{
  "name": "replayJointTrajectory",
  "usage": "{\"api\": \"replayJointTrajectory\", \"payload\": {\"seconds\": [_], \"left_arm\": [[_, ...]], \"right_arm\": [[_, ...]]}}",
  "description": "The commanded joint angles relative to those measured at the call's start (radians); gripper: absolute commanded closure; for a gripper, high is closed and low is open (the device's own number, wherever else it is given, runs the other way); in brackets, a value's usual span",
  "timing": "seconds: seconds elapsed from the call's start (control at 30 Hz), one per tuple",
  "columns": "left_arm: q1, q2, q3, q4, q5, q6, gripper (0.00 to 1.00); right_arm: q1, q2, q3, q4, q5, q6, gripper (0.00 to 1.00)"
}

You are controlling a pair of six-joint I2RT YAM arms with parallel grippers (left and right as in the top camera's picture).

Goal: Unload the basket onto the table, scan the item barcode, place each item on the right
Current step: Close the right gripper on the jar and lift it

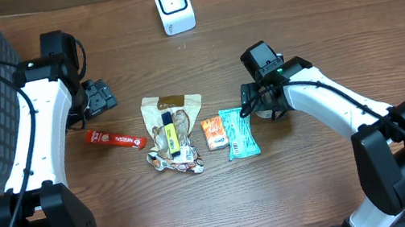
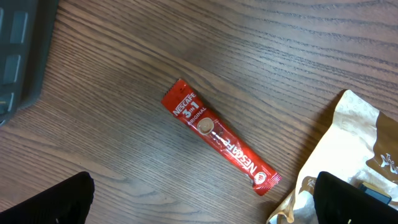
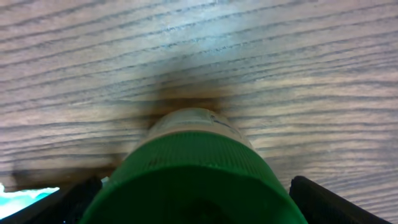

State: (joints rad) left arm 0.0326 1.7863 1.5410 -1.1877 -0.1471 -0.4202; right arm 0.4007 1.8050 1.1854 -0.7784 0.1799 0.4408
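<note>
Green-capped bottle (image 3: 193, 180) fills right wrist view, cap toward camera, long axis running away to table (image 3: 261, 43); likely upright, not certain. Right fingers (image 3: 339, 204) wide, one each side of cap, close; contact unclear. Bottle sits just right of teal packet (image 1: 239, 133), under right arm. Left fingers (image 2: 53, 202) wide, empty, well apart, over red coffee stick (image 2: 217, 142). Scanner (image 1: 173, 6) at far edge, left of bottle. Barcode unseen.

The green-capped bottle (image 3: 193, 168) fills my right wrist view blurred, cut off by the lower edge, and I can't see its label. From overhead it sits mostly hidden under my right gripper (image 1: 258, 106). The beige pouch (image 2: 348, 143) runs off the left wrist view's right edge.
</note>
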Motion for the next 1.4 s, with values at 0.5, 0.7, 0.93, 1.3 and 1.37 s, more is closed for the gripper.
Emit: {"api": "replayJointTrajectory", "payload": {"seconds": [0.5,0.7,0.93,1.3,1.37], "left_arm": [[-0.007,0.000,0.016,-0.001,-0.010,-0.006,0.00],[-0.007,0.000,0.016,-0.001,-0.010,-0.006,0.00],[-0.007,0.000,0.016,0.000,-0.010,-0.006,0.00],[-0.007,0.000,0.016,0.000,-0.010,-0.006,0.00],[-0.007,0.000,0.016,-0.001,-0.010,-0.006,0.00]], "right_arm": [[-0.004,-0.002,-0.004,0.009,-0.002,0.057,0.20],[-0.003,-0.002,-0.004,0.003,-0.002,0.056,0.28],[-0.003,-0.002,-0.004,0.001,-0.002,0.011,0.32],[-0.004,-0.002,-0.004,0.007,-0.001,-0.054,0.32],[-0.004,-0.002,-0.004,0.007,-0.002,-0.053,0.32]]}}
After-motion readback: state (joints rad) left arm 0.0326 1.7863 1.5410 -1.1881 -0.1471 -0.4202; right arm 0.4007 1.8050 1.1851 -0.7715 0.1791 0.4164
